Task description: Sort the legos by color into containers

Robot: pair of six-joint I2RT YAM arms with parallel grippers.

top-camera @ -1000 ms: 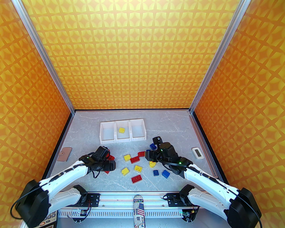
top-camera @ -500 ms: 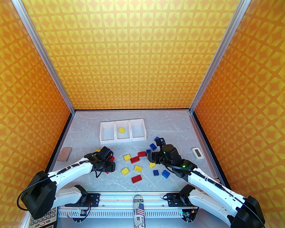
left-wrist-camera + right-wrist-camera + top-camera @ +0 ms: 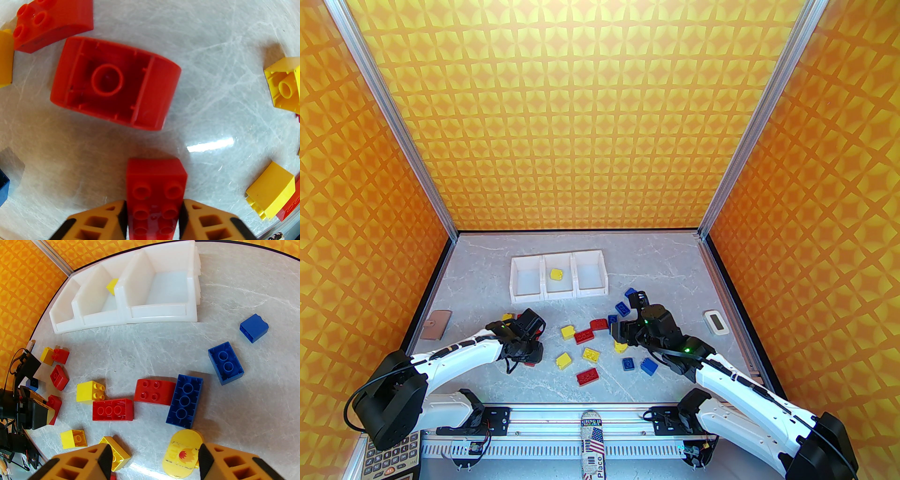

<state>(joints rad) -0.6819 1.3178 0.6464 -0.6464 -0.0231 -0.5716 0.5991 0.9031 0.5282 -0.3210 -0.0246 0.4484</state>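
As the red brick looks light, stiff and slick, left pincer is clamped square on its flat sides; right pincer hangs open above the worktop.

Tag: we spotted a flat tan tag lying by the left wall.
Gadget: a small white gadget with a dark screen sat near the right edge.
Calculator: we saw a calculator poking in at the bottom left.
Can: a flag-printed can lay across the front rail.
Tabletop: the grey marbled tabletop looked glossy to us.
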